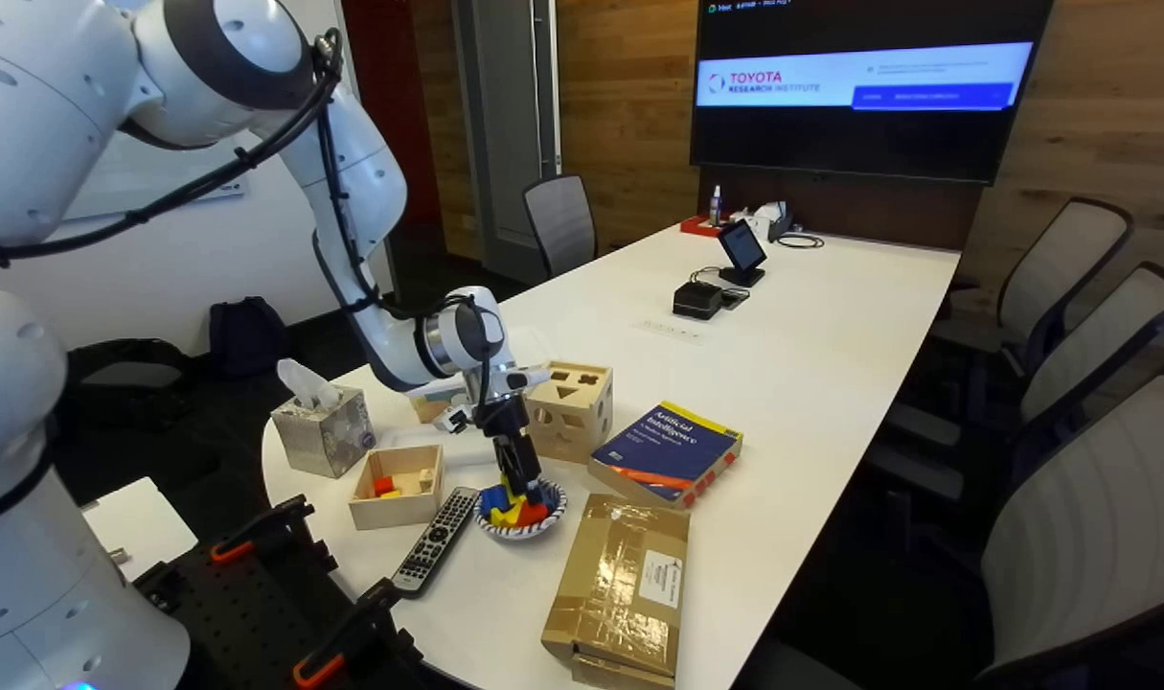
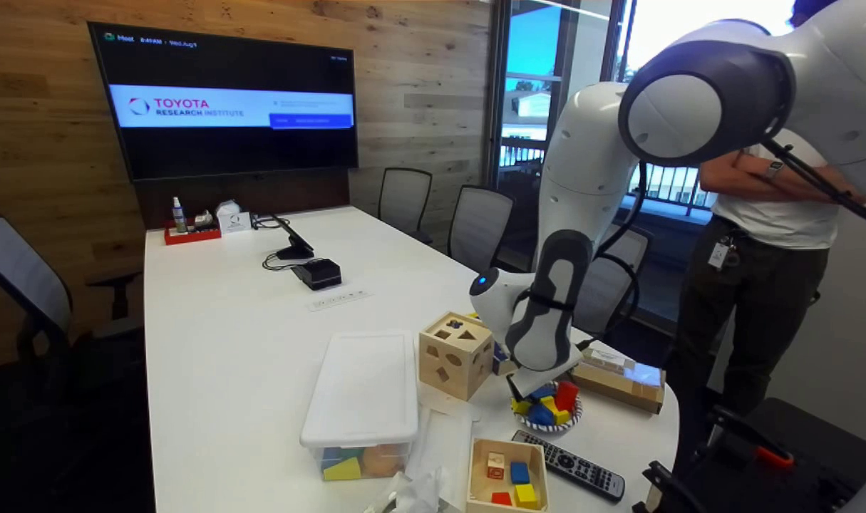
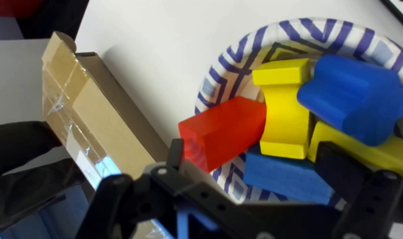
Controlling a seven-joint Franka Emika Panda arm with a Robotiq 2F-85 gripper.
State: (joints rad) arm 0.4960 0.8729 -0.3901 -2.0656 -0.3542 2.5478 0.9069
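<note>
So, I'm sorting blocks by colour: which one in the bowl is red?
In the wrist view, it's the red block at the side of the bowl facing the cardboard box, beside the waisted yellow block. The others showing there are yellow or blue.

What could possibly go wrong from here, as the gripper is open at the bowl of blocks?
The red block lies at the edge of the patterned bowl, so a nudge might tip it out. The waisted yellow block sits right beside it, so the open gripper may catch both.
</note>
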